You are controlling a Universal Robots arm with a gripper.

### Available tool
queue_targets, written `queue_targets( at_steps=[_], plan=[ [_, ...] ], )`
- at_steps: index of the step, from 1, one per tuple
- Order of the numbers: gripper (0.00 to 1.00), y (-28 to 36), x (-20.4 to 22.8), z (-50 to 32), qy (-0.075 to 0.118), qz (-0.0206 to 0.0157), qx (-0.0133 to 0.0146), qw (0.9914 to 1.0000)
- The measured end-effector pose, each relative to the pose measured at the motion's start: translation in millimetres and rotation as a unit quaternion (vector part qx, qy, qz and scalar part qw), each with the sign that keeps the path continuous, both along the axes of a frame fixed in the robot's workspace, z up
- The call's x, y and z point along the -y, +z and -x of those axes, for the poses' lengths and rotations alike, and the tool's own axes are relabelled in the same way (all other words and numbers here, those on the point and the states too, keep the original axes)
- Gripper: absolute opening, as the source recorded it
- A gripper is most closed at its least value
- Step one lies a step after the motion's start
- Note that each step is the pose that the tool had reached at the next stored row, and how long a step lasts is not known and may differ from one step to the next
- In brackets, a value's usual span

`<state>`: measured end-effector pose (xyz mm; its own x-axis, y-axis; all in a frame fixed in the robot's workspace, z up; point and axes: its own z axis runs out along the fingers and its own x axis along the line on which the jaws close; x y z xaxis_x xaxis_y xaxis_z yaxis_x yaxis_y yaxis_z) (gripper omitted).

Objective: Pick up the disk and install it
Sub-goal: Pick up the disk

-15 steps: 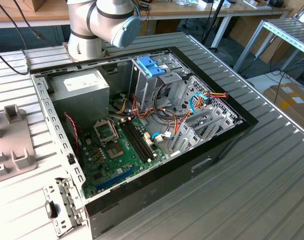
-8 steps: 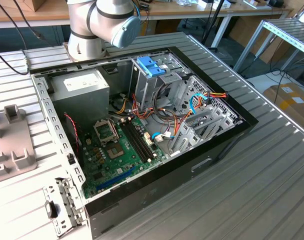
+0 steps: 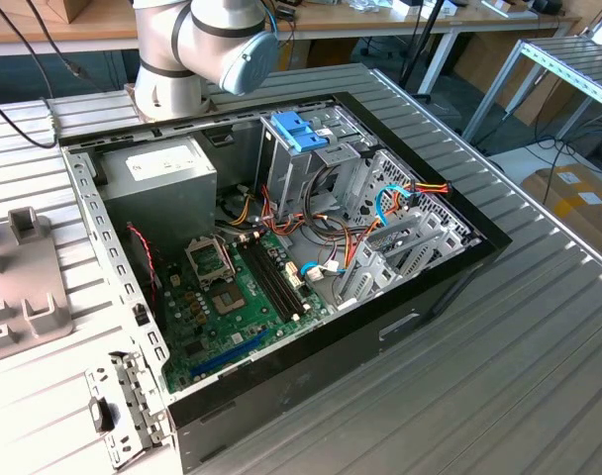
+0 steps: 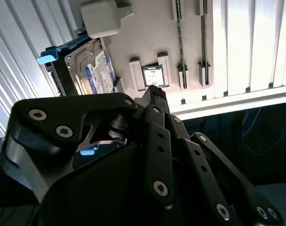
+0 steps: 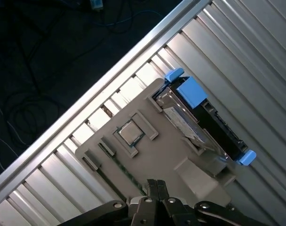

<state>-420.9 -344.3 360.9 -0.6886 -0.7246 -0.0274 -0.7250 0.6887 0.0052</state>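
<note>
Gripper over beige tray, jaws closed together holding nothing, disk on edge at tray's side, partly hidden behind the gripper in the second wrist view.

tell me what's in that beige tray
In the tray, a disk with blue rails sits in a slot at one edge and a square chip lies in a recess. The pincer covers part of the tray, so anything there is hidden.

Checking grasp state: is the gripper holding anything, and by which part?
Nothing held. The gripper is shut and empty; the disk sits in the grey fixture, apart from it.
</note>
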Motion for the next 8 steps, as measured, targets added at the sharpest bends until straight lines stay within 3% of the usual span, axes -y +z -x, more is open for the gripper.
queue_targets(
  at_steps=[8],
  plan=[
    [0.11,0.0,0.0,0.0,0.031,0.0,0.0,0.99953]
  ],
)
